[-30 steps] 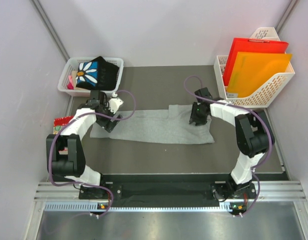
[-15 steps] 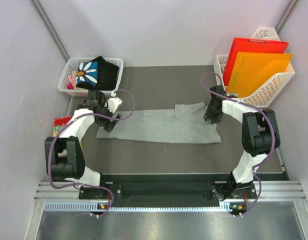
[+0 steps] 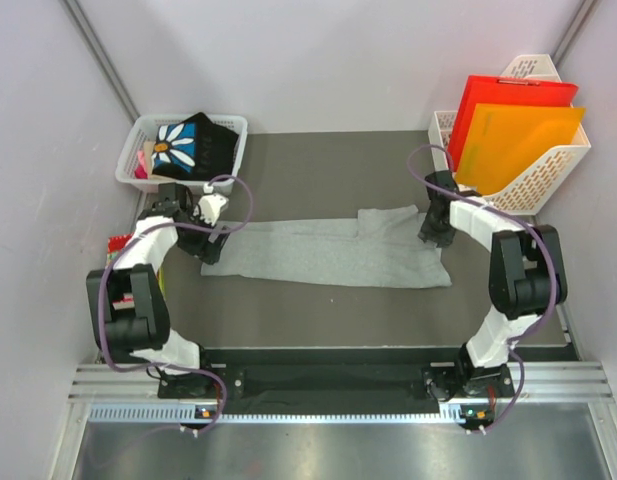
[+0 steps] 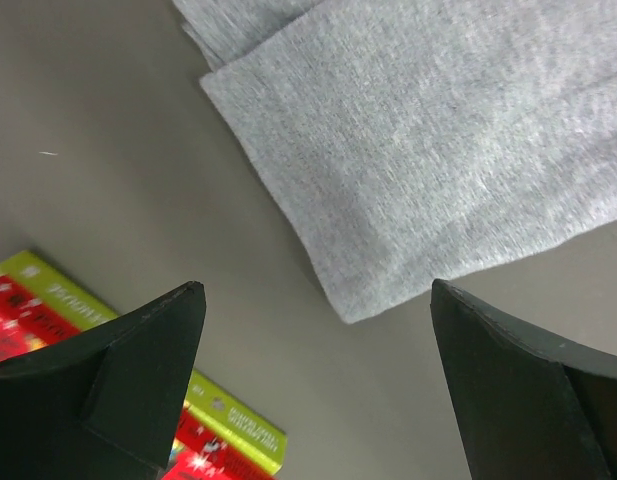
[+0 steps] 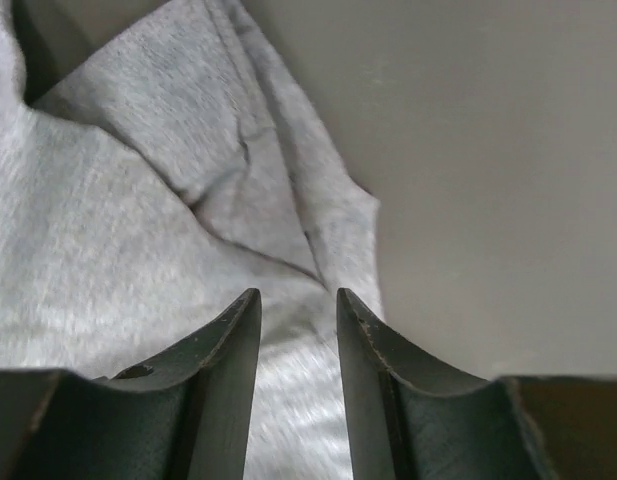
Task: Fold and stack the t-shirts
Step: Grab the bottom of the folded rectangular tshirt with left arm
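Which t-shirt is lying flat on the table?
The grey t-shirt, spread out on the table. The black daisy t-shirt sits bunched in the white basket.

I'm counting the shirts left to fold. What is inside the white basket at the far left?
The white basket holds the black t-shirt with a white daisy print, bunched up. Something pink shows beside it. Whatever lies beneath the shirt is covered.
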Motion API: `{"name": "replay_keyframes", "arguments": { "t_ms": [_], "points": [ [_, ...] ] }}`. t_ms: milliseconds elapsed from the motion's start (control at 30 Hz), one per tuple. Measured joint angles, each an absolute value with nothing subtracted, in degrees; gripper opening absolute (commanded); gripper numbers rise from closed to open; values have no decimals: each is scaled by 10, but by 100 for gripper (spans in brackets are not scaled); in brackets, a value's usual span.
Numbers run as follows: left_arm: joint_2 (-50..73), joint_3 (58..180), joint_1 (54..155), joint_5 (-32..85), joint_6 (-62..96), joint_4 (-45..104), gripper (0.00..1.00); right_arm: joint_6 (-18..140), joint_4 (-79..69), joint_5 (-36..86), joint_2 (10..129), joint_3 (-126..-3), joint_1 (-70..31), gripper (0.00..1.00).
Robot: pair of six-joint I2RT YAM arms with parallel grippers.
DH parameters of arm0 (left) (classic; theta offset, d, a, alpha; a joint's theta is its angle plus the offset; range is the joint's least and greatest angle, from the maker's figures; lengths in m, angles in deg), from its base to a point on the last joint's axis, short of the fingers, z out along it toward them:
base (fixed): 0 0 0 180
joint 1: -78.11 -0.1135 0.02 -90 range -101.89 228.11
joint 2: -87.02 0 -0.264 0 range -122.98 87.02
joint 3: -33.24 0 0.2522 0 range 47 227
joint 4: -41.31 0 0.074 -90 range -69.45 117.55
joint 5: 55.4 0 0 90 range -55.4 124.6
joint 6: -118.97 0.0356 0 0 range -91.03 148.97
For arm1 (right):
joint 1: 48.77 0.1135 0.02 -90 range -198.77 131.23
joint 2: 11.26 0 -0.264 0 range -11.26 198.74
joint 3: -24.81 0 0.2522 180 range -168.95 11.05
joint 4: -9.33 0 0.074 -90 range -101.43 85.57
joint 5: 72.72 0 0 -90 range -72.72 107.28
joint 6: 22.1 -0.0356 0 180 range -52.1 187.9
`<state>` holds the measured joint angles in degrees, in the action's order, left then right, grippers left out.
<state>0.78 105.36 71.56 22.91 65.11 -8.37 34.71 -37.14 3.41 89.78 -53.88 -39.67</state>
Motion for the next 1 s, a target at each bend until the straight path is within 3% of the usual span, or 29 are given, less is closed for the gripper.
{"name": "replay_keyframes", "arguments": {
  "t_ms": [267, 600, 833, 867, 1000],
  "points": [
    [-104, 1082, 703, 199, 610, -83, 97, 348, -402, 0, 787, -541, -358, 38],
    [-154, 1126, 696, 166, 573, -80, 91, 348, -417, -26, 774, -557, -236, 36],
    [-164, 1133, 686, 156, 563, -74, 67, 347, -419, -34, 778, -557, -214, 33],
    [-164, 1133, 684, 155, 562, -71, 56, 347, -419, -35, 781, -557, -212, 33],
    [-169, 1134, 681, 146, 559, -61, 35, 347, -419, -36, 794, -557, -205, 31]
  ]
}}
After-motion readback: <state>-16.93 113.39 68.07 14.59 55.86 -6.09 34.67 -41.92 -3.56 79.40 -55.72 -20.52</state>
